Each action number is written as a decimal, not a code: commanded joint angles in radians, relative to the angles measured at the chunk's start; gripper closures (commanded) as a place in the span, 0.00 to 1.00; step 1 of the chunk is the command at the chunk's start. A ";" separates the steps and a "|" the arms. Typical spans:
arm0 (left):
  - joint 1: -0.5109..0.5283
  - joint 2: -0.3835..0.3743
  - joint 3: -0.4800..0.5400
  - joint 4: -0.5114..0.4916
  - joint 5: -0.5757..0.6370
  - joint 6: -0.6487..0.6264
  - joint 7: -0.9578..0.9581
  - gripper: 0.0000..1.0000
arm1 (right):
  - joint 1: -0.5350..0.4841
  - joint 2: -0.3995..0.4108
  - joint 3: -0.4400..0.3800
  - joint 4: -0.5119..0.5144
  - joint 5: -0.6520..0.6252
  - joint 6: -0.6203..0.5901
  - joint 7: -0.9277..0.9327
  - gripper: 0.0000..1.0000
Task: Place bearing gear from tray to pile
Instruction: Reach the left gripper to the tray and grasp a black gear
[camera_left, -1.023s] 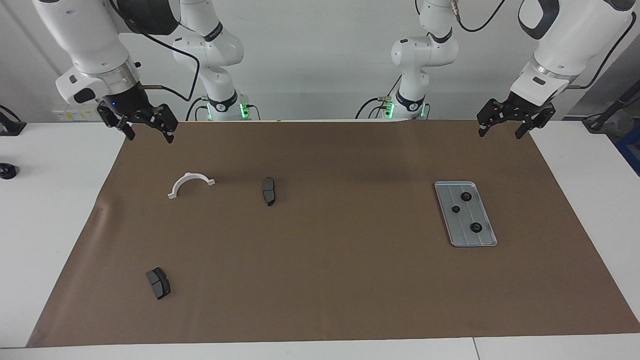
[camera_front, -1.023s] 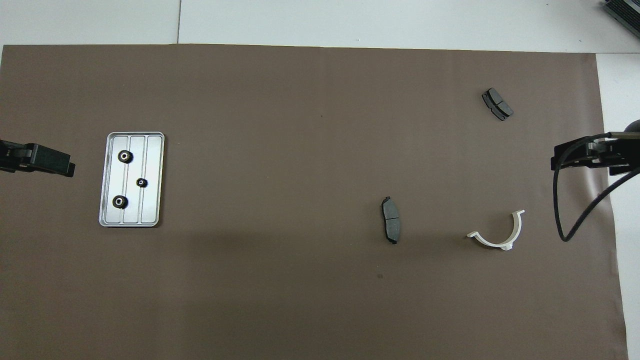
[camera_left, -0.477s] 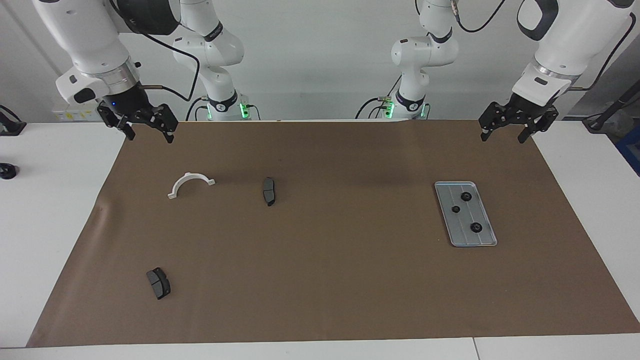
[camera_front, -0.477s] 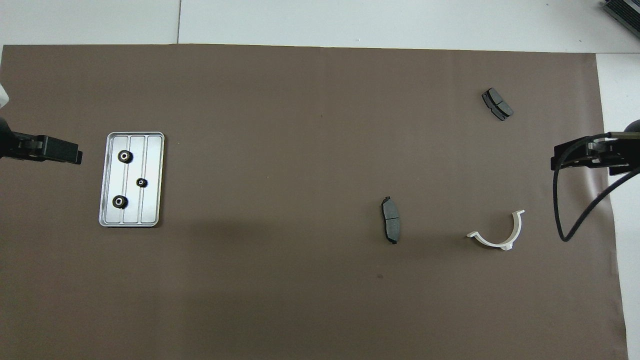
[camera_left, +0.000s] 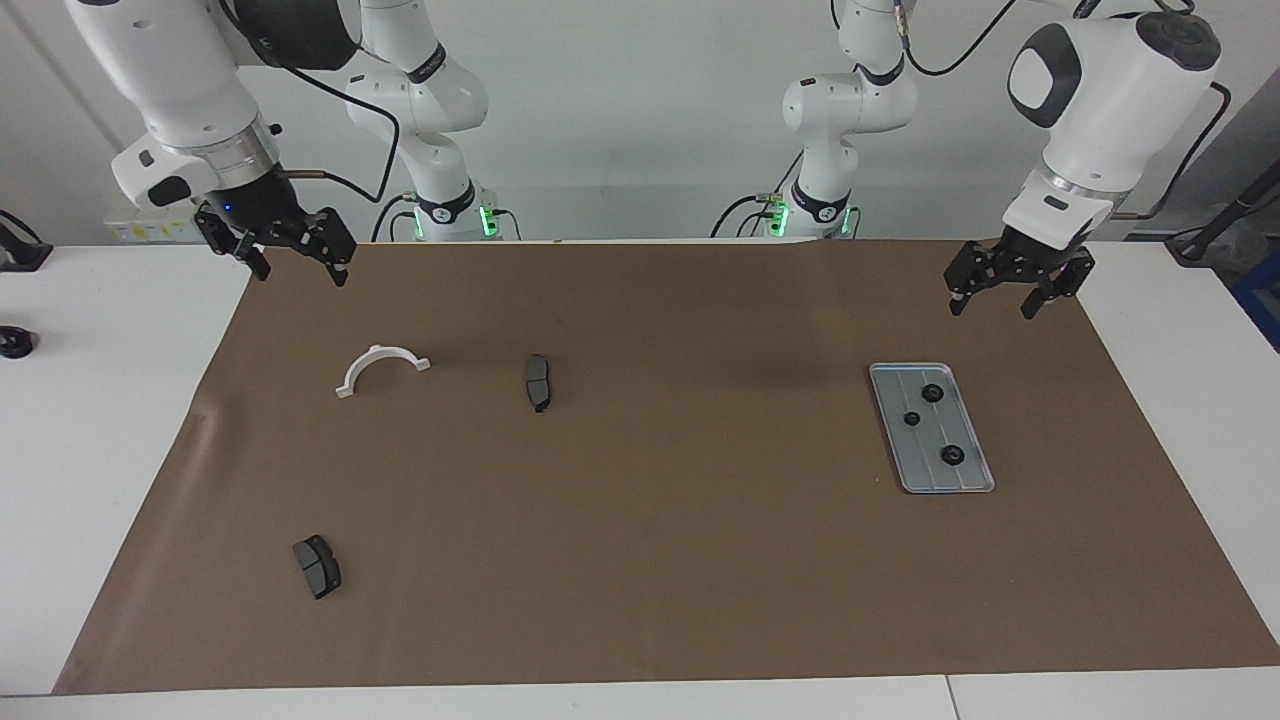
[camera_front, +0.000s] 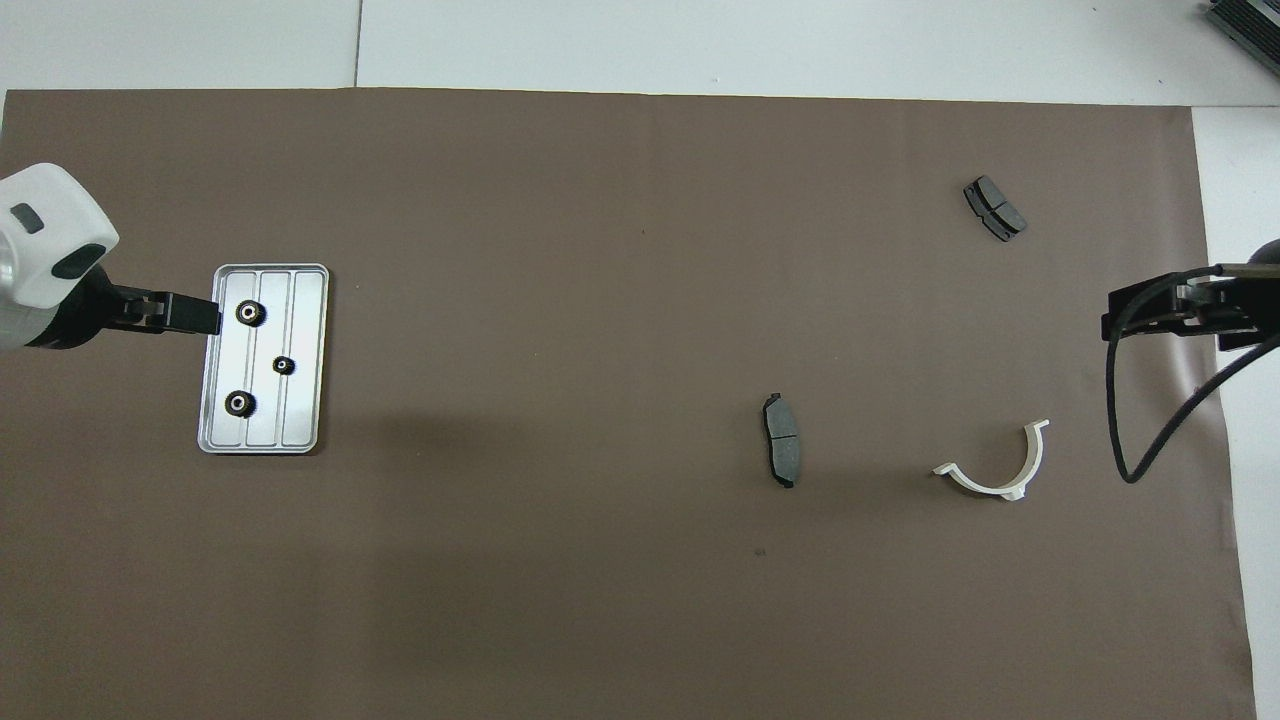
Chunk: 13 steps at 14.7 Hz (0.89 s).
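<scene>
A white desk (camera_left: 120, 420) draped in a brown mat (camera_left: 640, 560) fills the scene, with pale wall above it. The silver tray (camera_left: 921, 479) lies at the left arm's end of the mat, carrying three bearing gears: one (camera_left: 932, 393) nearest the robots, a smaller one (camera_left: 912, 418) mid-tray, and another (camera_left: 951, 457) farthest out. The left claw (camera_left: 985, 297) hangs in the air with jaws open and empty, high above the tray; seen from overhead its tip (camera_front: 205, 318) overlaps the tray's rim. The pile lies well apart from this claw, toward the right arm's end: a brake pad (camera_left: 538, 383), a white half-ring bracket (camera_left: 381, 368) and a second brake pad (camera_left: 317, 567) near the mat's outer edge. A wide stretch of bare mat separates tray and pile. The right claw (camera_left: 298, 264) waits, open and empty, over the mat's corner by its own base, with the bracket the closest part to it.
</scene>
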<state>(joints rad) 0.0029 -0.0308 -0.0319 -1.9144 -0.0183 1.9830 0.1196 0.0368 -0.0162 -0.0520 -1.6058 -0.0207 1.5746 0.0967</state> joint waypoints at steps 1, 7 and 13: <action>-0.018 -0.020 0.012 -0.127 -0.003 0.143 0.005 0.00 | 0.000 -0.022 0.000 -0.020 0.013 -0.007 0.012 0.00; -0.015 0.049 0.012 -0.297 -0.003 0.456 0.005 0.00 | 0.000 -0.022 0.000 -0.020 0.013 -0.008 0.012 0.00; -0.015 0.187 0.012 -0.301 -0.003 0.576 -0.006 0.00 | 0.000 -0.022 0.000 -0.020 0.013 -0.007 0.012 0.00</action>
<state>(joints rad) 0.0021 0.1320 -0.0322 -2.2103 -0.0183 2.5224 0.1194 0.0368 -0.0162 -0.0519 -1.6058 -0.0207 1.5746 0.0967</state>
